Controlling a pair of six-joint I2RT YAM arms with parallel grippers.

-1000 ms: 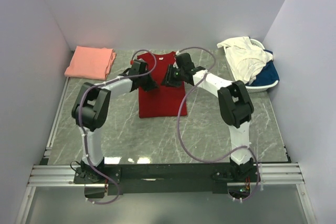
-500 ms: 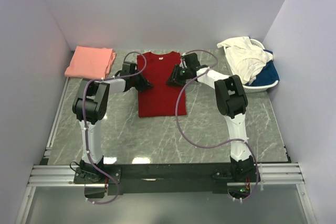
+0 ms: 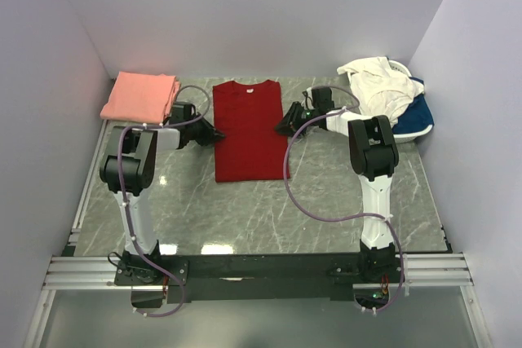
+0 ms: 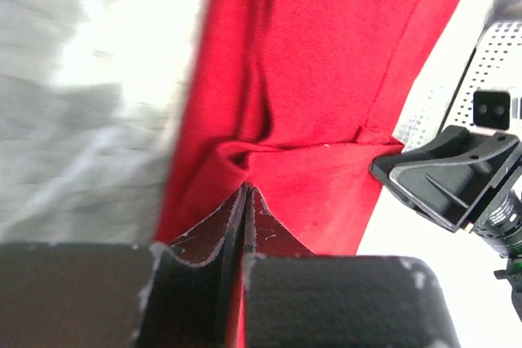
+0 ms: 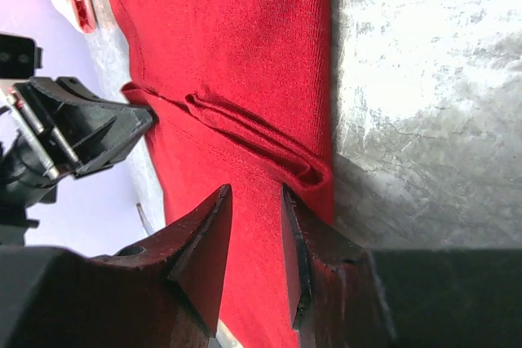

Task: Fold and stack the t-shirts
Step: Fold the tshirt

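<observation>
Red tee (image 4: 326, 79): wrinkle visible wrist cams only.

blue t-shirt (image 3: 413, 113) mostly buried under cream-white t-shirts (image 3: 375, 87); table (image 4: 81, 79) blurred in left wrist view

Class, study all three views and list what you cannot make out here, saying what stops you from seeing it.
- Top view: the left gripper and right gripper are too small to read their jaws.
- Top view: the cream-white shirt covers most of the blue shirt and the basket contents.
- Left wrist view: the table is blurred, and the frame crops the red t-shirt.
</observation>
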